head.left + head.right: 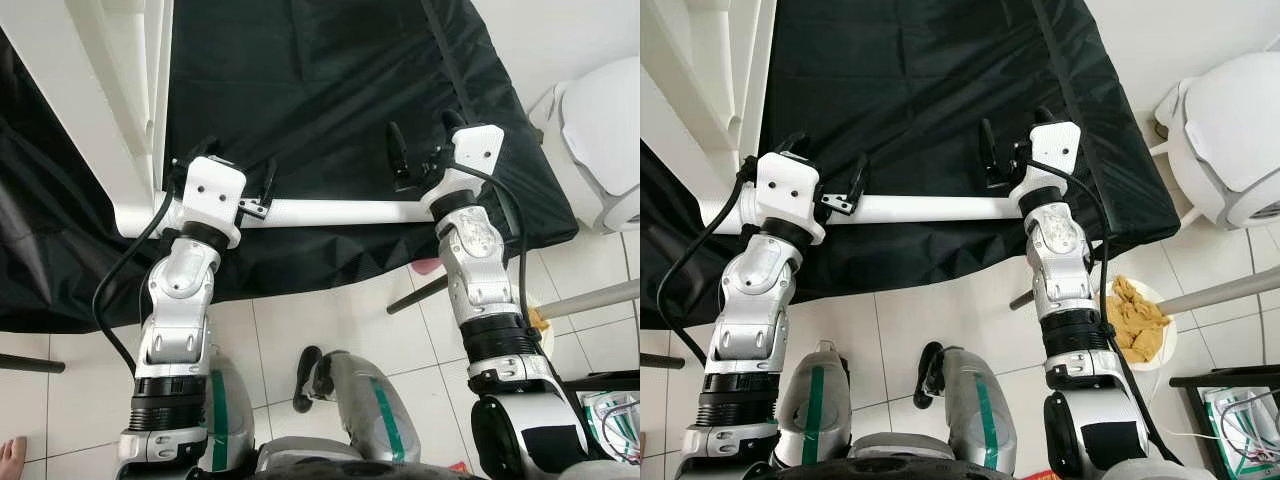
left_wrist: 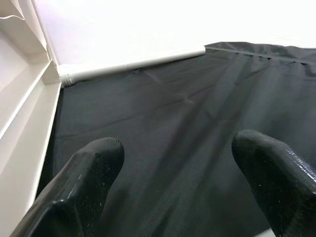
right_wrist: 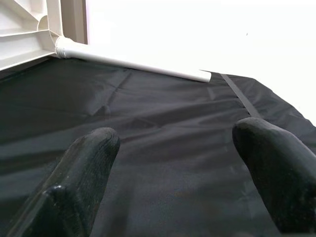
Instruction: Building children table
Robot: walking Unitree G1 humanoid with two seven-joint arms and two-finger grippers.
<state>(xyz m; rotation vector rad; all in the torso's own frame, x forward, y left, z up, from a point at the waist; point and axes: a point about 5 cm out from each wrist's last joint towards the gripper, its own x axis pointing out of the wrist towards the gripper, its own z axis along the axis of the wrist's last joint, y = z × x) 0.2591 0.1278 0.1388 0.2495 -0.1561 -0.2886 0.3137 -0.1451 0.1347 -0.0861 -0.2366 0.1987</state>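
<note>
Left gripper point(image 1: 238, 172) sits over the near white leg point(image 1: 330, 212) of the upturned table, close to where the leg meets the white tabletop point(image 1: 90, 90). Fingers spread wide in its wrist view, black cloth point(image 2: 187, 128) between them, nothing pinched. The wrist block hides any contact with the leg. The tabletop is cut off at the picture edge. Beyond the fingers, the far leg point(image 2: 133, 66) lies across the cloth. Right gripper point(image 1: 422, 142) hovers at the near leg's free end, fingers also apart and empty; that leg tip is hidden beneath its wrist. Right of it, a white seat point(image 1: 1230, 140), half out of frame.
</note>
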